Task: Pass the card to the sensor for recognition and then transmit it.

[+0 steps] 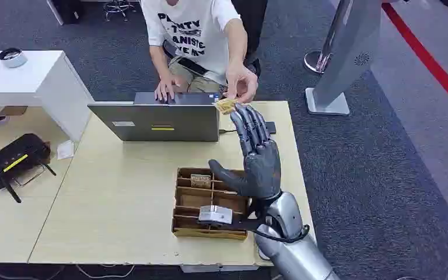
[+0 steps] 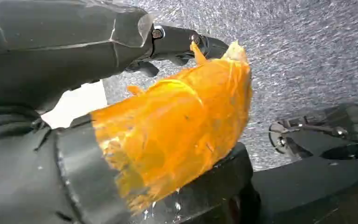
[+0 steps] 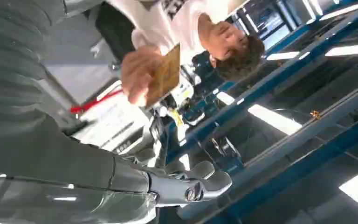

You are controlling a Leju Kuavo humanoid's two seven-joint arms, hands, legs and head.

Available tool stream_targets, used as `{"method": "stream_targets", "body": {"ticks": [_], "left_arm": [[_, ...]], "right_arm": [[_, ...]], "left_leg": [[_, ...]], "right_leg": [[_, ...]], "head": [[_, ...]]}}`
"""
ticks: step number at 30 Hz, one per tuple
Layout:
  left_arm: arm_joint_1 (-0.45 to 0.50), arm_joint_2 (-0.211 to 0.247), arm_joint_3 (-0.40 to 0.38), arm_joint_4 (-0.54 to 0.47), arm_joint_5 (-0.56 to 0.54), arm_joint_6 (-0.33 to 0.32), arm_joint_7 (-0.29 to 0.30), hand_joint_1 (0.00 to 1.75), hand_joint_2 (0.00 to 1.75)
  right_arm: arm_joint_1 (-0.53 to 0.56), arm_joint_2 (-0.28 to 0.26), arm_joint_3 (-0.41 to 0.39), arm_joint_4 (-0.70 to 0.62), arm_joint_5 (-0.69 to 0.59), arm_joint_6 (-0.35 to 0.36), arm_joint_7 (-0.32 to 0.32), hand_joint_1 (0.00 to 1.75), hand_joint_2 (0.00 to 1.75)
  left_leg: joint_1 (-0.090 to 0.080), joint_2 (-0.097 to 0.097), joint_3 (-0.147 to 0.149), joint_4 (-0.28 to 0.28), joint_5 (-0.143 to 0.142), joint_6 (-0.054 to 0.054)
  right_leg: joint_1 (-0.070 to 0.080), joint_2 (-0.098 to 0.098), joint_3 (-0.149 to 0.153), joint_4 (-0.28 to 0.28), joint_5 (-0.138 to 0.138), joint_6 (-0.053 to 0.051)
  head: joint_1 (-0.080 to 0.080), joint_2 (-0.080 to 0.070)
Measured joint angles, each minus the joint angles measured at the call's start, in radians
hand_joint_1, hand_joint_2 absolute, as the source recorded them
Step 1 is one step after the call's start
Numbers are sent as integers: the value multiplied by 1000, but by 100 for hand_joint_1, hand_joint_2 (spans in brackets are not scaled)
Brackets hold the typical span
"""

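In the head view my right hand [image 1: 261,156] is raised over the table's far right side, open, its fingers stretched toward the person. The small tan card [image 1: 226,105] is pinched in the person's hand [image 1: 242,81], just left of my fingertips [image 1: 246,115]; I cannot tell whether they touch it. In the right wrist view the card [image 3: 165,77] sits in the person's hand [image 3: 137,74], apart from my fingers [image 3: 191,184]. The grey-white camera mounted on my right wrist is above the cardboard box [image 1: 181,224]. My left hand [image 2: 168,126] hangs above carpet, orange-wrapped, holding nothing.
An open grey laptop [image 1: 154,121] stands at the table's far edge in front of the seated person. The box holds another card [image 1: 200,179] in a back compartment. A black router [image 1: 13,160] lies on the left table. A white stand [image 1: 335,64] rises at the right.
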Motion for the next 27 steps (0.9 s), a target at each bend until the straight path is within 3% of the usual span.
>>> {"method": "stream_targets", "body": {"ticks": [19, 21, 22, 27], "left_arm": [[-15, 0, -31, 0, -31, -21, 24, 0, 0], [-15, 0, -31, 0, -31, -21, 24, 0, 0], [-15, 1, -31, 0, -31, -21, 24, 0, 0], [-15, 1, -32, 0, -31, -21, 24, 0, 0]], "right_arm": [[-199, 2, -14, 233, 150, 0, 145, 3, 175], [-208, 2, -14, 251, 155, 0, 150, 143, 175], [-211, 2, -13, 261, 156, 0, 150, 169, 175], [-218, 2, -13, 290, 153, 0, 151, 175, 175]], "left_leg": [[0, 0, 0, 0, 0, 0], [0, 0, 0, 0, 0, 0], [0, 0, 0, 0, 0, 0], [0, 0, 0, 0, 0, 0]], "right_leg": [[0, 0, 0, 0, 0, 0], [0, 0, 0, 0, 0, 0], [0, 0, 0, 0, 0, 0], [0, 0, 0, 0, 0, 0]], "head": [[0, 0], [0, 0], [0, 0], [0, 0]]}}
